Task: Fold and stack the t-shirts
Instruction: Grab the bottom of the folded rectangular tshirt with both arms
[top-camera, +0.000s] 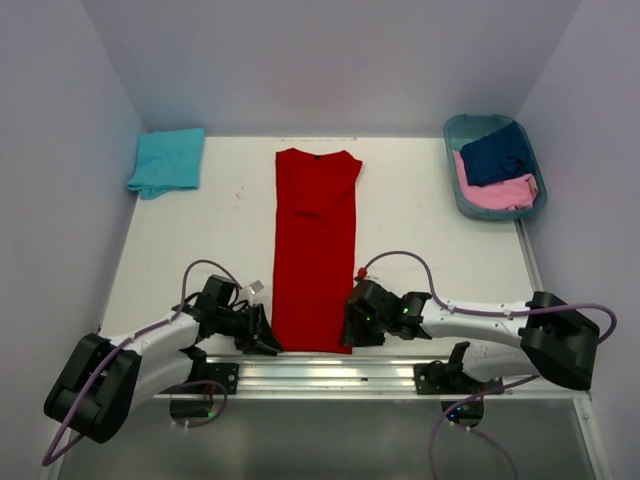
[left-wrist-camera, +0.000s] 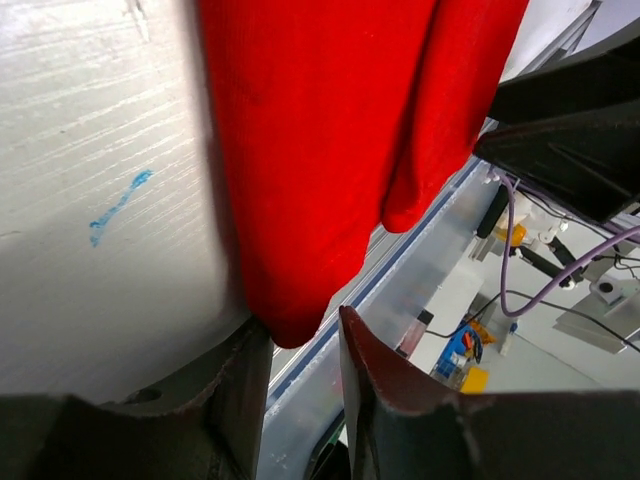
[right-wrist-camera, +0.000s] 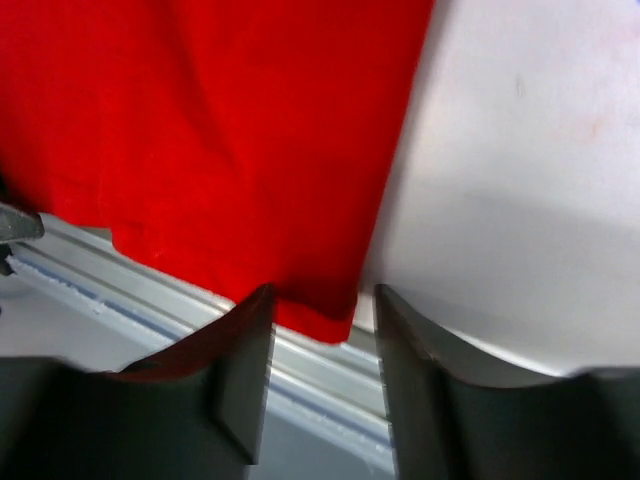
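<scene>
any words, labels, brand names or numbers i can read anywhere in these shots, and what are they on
None can be read.
The red t-shirt, the turquoise t-shirt and the basket show no print.
The blue mark on the table is a smear, not a letter.
The small parts below the table edge are too blurred to read.

- I see a white table (top-camera: 420, 250) filling most of the overhead view, its top faintly scuffed.
- A teal oval plastic basket (top-camera: 450, 170) sits at the table's far right corner.
- A silver metal rail (top-camera: 330, 372) runs along the table's near edge.
- A short blue mark (left-wrist-camera: 118, 206) shows on the tabletop in my left wrist view.
- Pale walls (top-camera: 330, 60) close in the table's far, left and right sides.
</scene>
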